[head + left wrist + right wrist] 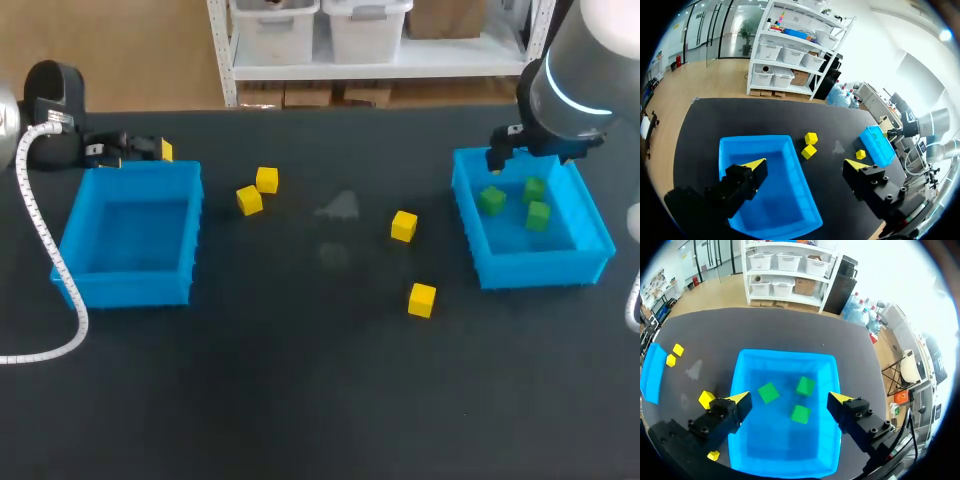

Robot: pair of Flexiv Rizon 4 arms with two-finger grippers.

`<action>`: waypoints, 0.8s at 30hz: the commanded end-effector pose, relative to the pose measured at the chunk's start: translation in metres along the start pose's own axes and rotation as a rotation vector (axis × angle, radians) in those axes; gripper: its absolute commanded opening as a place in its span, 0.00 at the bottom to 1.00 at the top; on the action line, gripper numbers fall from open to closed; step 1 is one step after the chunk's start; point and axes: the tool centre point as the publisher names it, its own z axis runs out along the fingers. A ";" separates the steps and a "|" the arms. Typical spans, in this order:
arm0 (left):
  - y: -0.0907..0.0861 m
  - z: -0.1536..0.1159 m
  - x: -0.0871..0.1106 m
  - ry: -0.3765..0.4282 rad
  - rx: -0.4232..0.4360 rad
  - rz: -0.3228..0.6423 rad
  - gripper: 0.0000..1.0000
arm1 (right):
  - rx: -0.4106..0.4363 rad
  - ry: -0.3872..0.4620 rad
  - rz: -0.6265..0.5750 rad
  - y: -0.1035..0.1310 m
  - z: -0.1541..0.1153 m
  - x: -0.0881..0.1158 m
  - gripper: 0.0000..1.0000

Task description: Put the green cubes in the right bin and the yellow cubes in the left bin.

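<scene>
Green cubes (491,200) sit in right bin (540,270); we're on yellow cubes (403,226). Left gripper (806,163) & right gripper (790,399) gape empty; next we prob. grab one for left bin (130,285).

Bright, even light from above falls on the dark table (300,400); shadows are soft and faint, with a pale sheen near its middle.

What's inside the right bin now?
Three green cubes, apart, on the right bin floor, nothing else. In the head view the right arm covers its far rim.
</scene>
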 end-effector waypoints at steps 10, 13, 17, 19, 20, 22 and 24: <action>-0.020 0.030 -0.042 0.237 0.044 0.310 1.00 | -0.001 -0.002 0.000 -0.001 -0.001 0.001 1.00; -0.018 0.038 -0.038 0.328 0.007 0.376 1.00 | -0.001 -0.002 0.000 -0.001 -0.001 0.001 1.00; -0.015 0.050 -0.037 0.404 -0.038 0.420 1.00 | -0.001 -0.002 0.000 -0.001 -0.001 0.001 1.00; -0.015 0.056 -0.039 0.423 -0.059 0.438 1.00 | -0.001 -0.002 0.000 -0.001 -0.001 0.001 1.00; -0.015 0.059 -0.040 0.430 -0.069 0.454 1.00 | -0.001 -0.002 0.000 -0.001 -0.001 0.001 1.00; -0.017 0.064 -0.041 0.445 -0.082 0.475 1.00 | -0.001 -0.002 0.000 -0.001 -0.001 0.001 1.00; -0.019 0.069 -0.040 0.473 -0.093 0.491 1.00 | -0.001 -0.002 0.000 -0.001 -0.001 0.001 1.00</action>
